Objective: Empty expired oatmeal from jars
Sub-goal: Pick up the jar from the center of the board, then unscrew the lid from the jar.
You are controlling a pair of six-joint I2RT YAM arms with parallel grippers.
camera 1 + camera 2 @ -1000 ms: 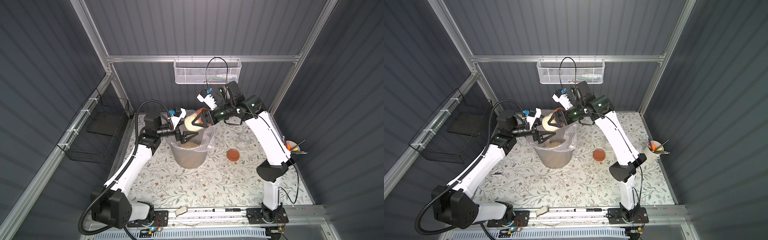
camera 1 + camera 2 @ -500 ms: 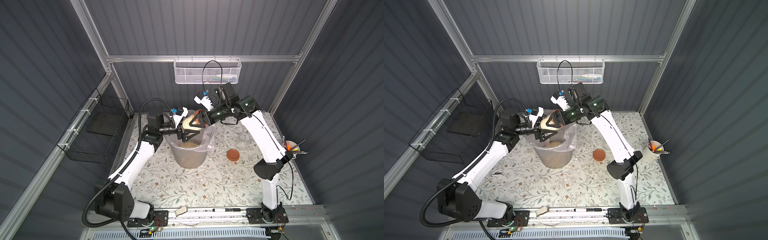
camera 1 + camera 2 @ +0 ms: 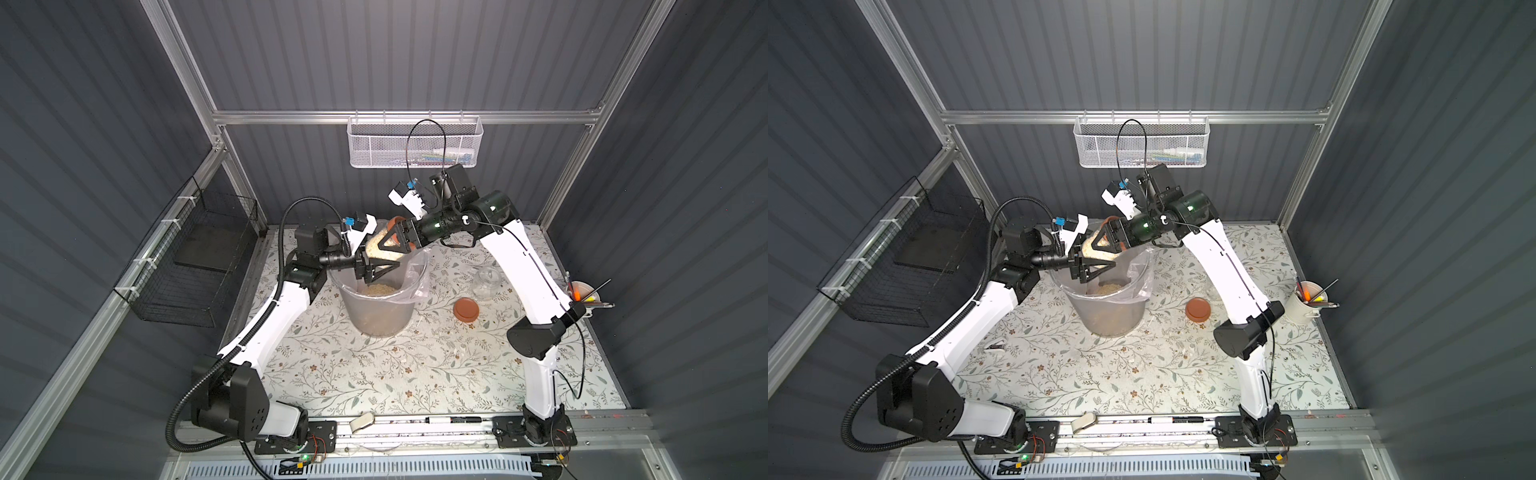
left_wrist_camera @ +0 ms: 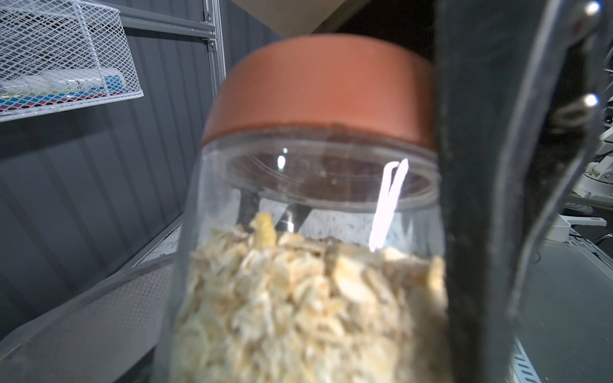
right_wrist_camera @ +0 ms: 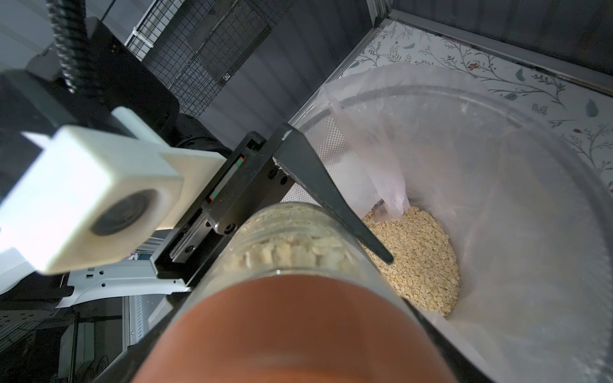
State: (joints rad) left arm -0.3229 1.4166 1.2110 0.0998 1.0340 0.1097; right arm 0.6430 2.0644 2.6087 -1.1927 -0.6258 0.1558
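Jar (image 4: 311,205) of oatmeal (image 4: 298,298), lid (image 4: 318,89) on, tilted above lined bin (image 3: 374,316) — right gripper (image 3: 392,239) clamped at lid end; left gripper (image 3: 380,255) jaws straddle glass body, grip unclear.

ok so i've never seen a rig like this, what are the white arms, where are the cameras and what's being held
Two white robot arms stand at a flower-patterned table, each ending in a two-fingered gripper. Two pictures look down from overhead on the whole scene; the two close-ups come from cameras on the arms' wrists. On the table stand a plastic-lined bin with oatmeal at its bottom, an empty jar, a loose orange lid and a cup of pens. Above the bin, the right gripper holds a lidded jar by its lid end. The left gripper has its fingers either side of the glass; whether it grips yet is unclear.
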